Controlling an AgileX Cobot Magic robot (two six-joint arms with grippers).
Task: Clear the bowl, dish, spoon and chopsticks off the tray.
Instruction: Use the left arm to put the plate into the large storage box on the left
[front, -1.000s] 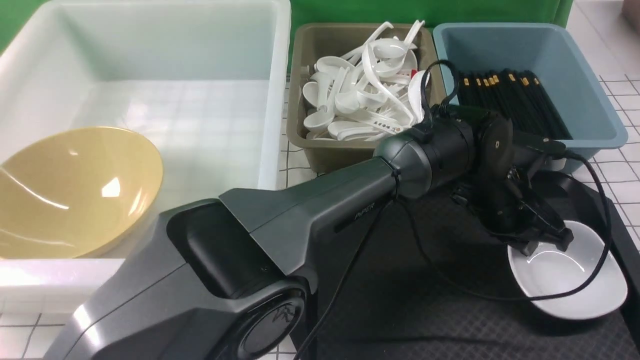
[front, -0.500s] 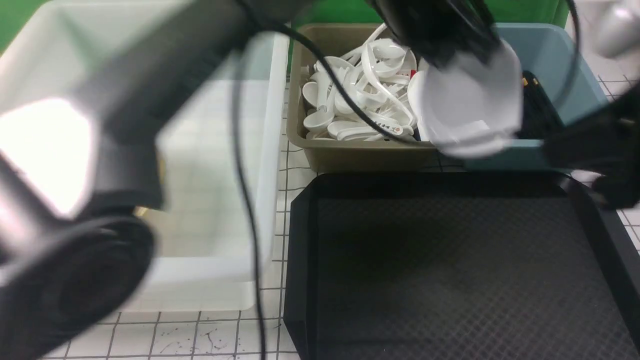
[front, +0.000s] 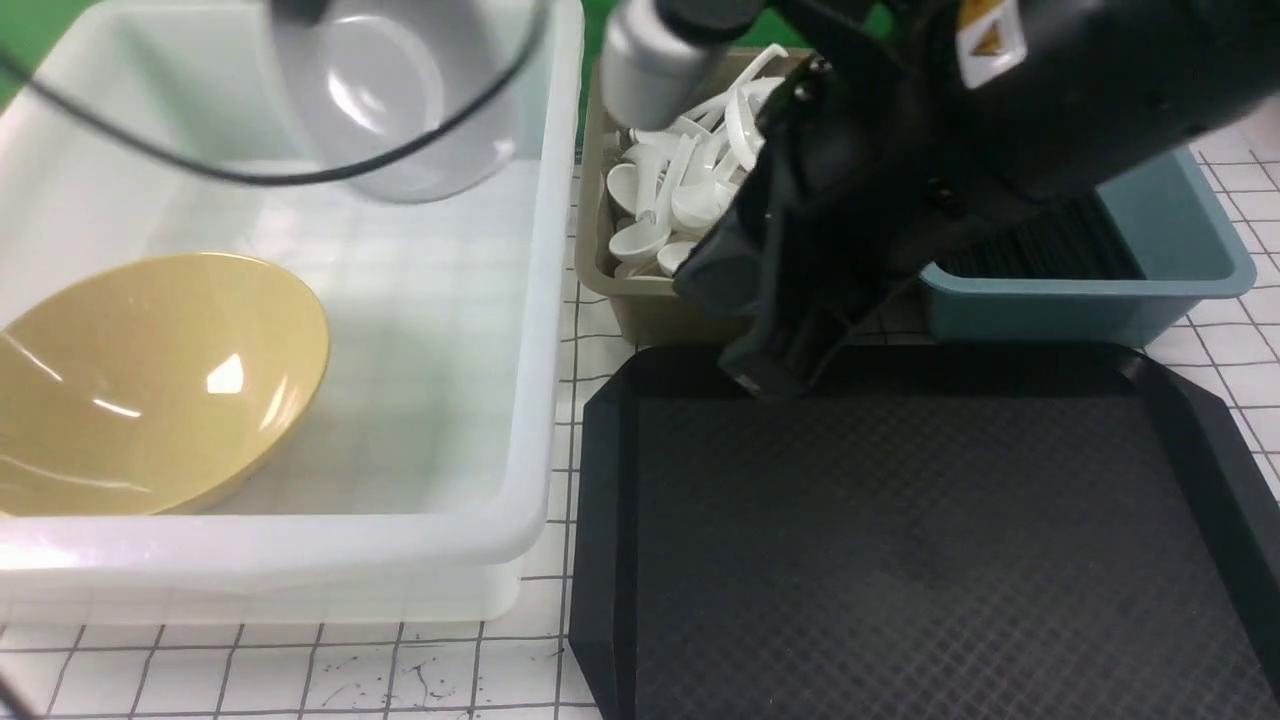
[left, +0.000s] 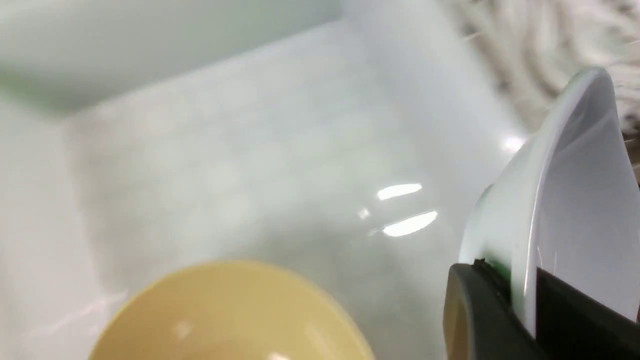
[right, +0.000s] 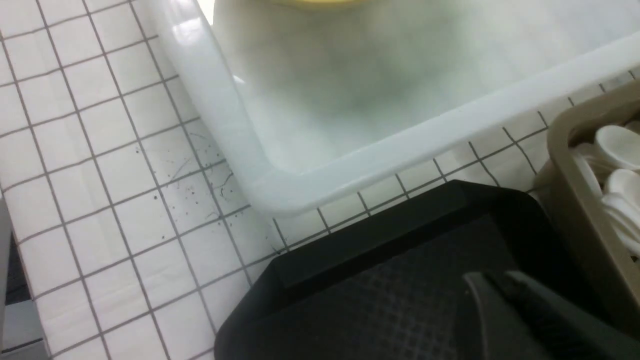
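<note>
The small white dish (front: 400, 100) hangs tilted in the air over the white tub, blurred by motion. My left gripper (left: 522, 287) is shut on the dish's rim (left: 575, 190). The mustard-yellow bowl (front: 150, 385) lies tipped in the tub's near left corner, below the dish (left: 230, 315). The black tray (front: 900, 550) is bare. My right gripper (front: 770, 372) hangs shut and empty high above the tray. White spoons (front: 660, 200) fill the olive bin. Black chopsticks (front: 1040, 250) show in the blue bin behind the right arm.
The large translucent white tub (front: 540, 300) stands left of the tray. The olive bin (front: 650, 315) and the blue bin (front: 1180, 270) sit behind the tray. The right arm (front: 1000, 120) covers much of both bins. White gridded tabletop (right: 100, 175) surrounds everything.
My left gripper has lifted the dish off the tray's right side and swung it left, past the bins, to above the tub. The right arm has come in over the tray's far edge.
</note>
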